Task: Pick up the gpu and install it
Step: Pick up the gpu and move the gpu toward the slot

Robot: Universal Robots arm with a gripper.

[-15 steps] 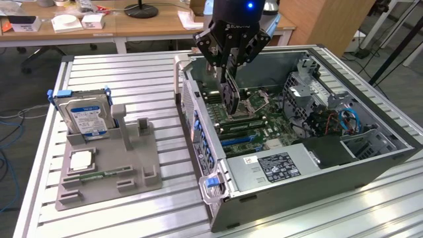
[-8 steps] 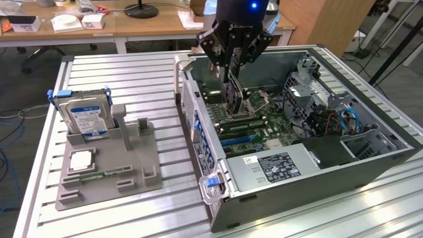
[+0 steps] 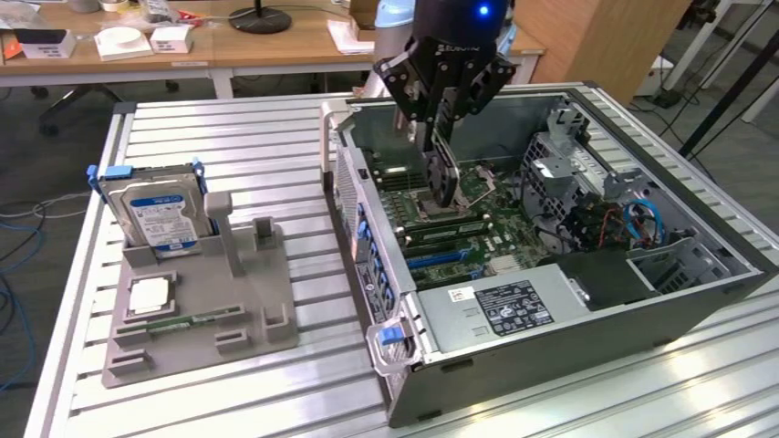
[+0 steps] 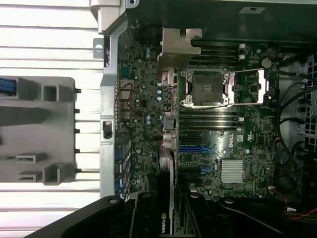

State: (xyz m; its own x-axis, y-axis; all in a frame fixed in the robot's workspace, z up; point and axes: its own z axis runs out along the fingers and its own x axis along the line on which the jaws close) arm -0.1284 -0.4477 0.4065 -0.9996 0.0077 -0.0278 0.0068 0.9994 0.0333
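Tool (image 3: 436, 137) clamped on the gpu (image 3: 441, 180), which hangs inside the open computer case (image 3: 524, 365).
The gpu hangs directly below the tool, its long axis roughly level above the motherboard (image 3: 487, 233), silver bracket end farthest from the tool, seemingly not yet seated; its lower edge hovers by the processor socket (image 4: 205, 89); the blue slots (image 4: 190, 148) lie just beside the card; memory slots (image 4: 208, 119) and cables (image 3: 633, 224) crowd the board nearby; the case stands toward the tabletop (image 3: 244, 137) edge on the exterior view's right; the grey holder (image 3: 201, 310) with the hard drive (image 3: 159, 214) stands well apart, toward the opposite edge.
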